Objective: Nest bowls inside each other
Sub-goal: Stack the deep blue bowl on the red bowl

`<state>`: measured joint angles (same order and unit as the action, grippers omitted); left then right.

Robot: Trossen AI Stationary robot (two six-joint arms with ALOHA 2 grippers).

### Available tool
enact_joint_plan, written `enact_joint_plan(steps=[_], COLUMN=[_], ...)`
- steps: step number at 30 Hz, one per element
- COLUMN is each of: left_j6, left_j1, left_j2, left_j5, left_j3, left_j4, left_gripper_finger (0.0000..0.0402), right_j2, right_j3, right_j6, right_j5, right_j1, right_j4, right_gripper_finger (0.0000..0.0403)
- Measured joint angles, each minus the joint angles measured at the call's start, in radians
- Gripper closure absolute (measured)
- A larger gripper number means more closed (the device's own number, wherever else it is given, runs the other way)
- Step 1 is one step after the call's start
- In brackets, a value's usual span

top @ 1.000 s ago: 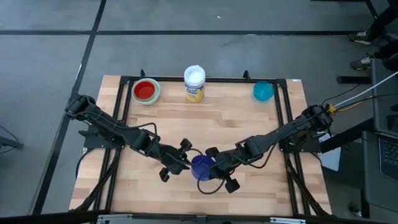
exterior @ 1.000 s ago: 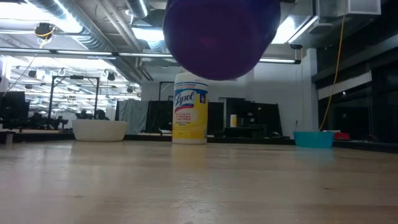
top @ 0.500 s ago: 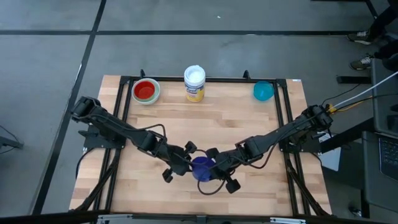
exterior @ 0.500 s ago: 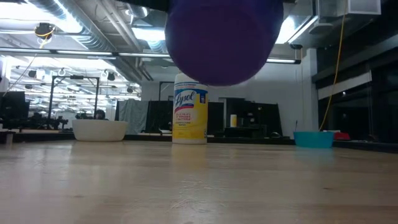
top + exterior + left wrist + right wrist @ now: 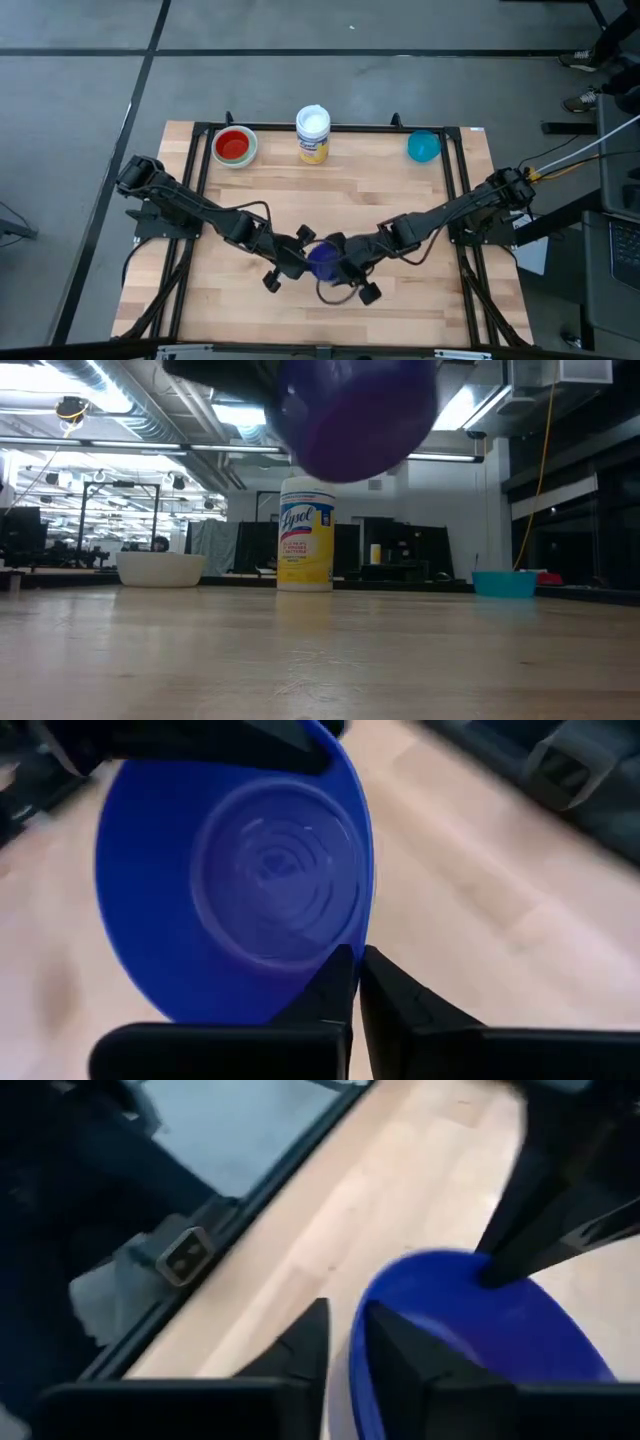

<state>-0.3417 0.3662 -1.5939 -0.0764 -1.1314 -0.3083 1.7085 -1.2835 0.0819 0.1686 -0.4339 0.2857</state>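
Observation:
A dark blue bowl hangs above the table's middle, near the front; the low view shows it tilted and well clear of the wood. My left gripper is shut on its left rim. My right gripper stands at the opposite rim, its fingers slightly apart with the rim between them. A red bowl sits inside a pale bowl at the far left. A teal bowl rests on its base at the far right. My left gripper pinches the blue bowl's rim on the side toward the table's left, one finger inside the bowl and one outside. The fingers slant down from the left. The bowl is lifted clear and tilted. My right gripper straddles the opposite rim; whether a finger touches it, I cannot tell.
An upright jar with a white lid and yellow label stands at the far edge between the bowls. A black frame runs around the table. Bare wood lies between the held bowl and the far row.
My left gripper has gone toward the table's right and somewhat down, up to the blue bowl's left rim. The bowl stays in the air but has tipped, as the low view shows. My right arm has kept its place.

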Motion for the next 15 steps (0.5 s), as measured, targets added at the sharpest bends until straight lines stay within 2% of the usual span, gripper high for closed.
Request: enact_joint_plan(steps=[5, 10, 15], left_j6=[0.028, 0.097, 0.139], left_j1=[-0.002, -0.044, -0.100], left_j2=[0.004, 0.011, 0.025], left_j5=[-0.127, -0.318, -0.330], left_j3=[0.010, 0.018, 0.017], left_j4=[-0.076, -0.262, -0.421], left_gripper_finger=[0.0399, 0.0400, 0.0400], right_j2=[-0.006, -0.015, -0.039], right_j3=[0.001, -0.001, -0.001], right_j6=[-0.021, -0.058, -0.068], right_j5=[-0.008, 0.082, 0.070], right_j1=[0.021, 0.028, 0.030], right_j4=[-0.015, -0.033, -0.036], right_gripper_finger=[0.0263, 0.0200, 0.0170])
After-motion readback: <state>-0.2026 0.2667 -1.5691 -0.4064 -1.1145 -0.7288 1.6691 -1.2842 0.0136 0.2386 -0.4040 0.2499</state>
